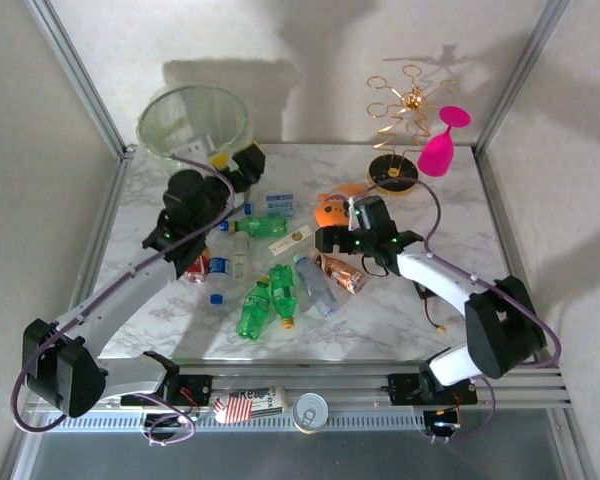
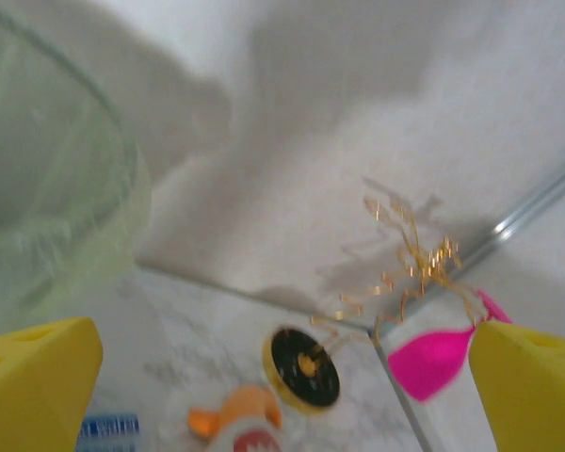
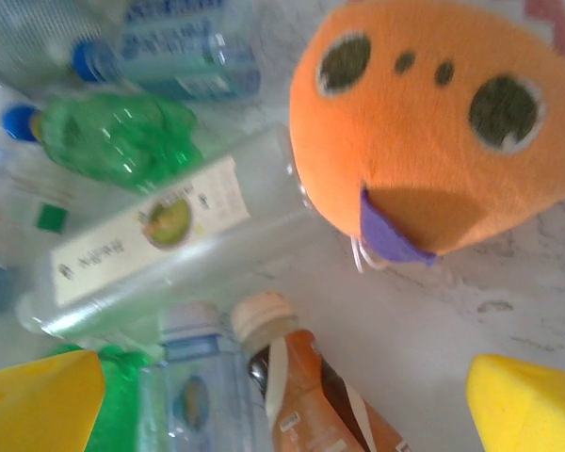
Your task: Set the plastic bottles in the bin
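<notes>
Yellow pads (image 3: 38,395) of your right claw (image 3: 282,400) sit wide apart in the bottom corners of the wrist view, with nothing clamped. Dead between them, lower centre, lies the brown-labelled bottle (image 3: 306,405). Its pale cap points up the frame and its long axis runs down and a little right, crossing the line between the pads. By my read, a straight drop and squeeze should take it. A blue-labelled bottle (image 3: 193,400) lies just beside it on the left. Above that, a clear bottle with a white label (image 3: 151,250) lies slanted, one end at the orange fish toy (image 3: 433,132); steer clear of that toy. A green bottle (image 3: 113,141) lies at upper left.

Your left claw (image 2: 282,391) is spread too and holds nothing. It is up beside the bin (image 1: 180,135) at the upper left of the overhead frame, well apart from the heap at centre, so your right arm is nearer. The bin stands upright with its pale bag lining. You cannot tell what lies inside.
</notes>
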Action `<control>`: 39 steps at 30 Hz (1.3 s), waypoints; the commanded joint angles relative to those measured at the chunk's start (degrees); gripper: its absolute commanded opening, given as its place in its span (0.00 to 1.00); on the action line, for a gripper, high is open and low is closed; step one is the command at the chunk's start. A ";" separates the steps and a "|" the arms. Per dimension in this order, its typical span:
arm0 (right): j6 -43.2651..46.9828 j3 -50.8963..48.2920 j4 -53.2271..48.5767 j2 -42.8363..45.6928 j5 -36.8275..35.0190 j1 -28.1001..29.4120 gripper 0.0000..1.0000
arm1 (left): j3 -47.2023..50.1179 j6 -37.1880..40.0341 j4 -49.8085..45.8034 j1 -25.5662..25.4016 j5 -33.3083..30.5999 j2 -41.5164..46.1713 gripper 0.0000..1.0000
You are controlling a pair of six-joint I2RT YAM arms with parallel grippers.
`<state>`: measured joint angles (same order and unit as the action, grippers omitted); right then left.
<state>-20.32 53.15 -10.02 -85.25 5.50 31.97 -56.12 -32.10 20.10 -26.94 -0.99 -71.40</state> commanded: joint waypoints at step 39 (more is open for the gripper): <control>-0.91 -8.60 -8.30 -1.72 -11.04 7.32 0.63 | 11.87 -11.23 7.42 -14.24 2.23 -11.46 1.00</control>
<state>-20.60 45.65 -22.00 -89.49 -5.96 38.79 -43.90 -43.38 25.98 -40.75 0.51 -82.35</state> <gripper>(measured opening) 0.641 0.995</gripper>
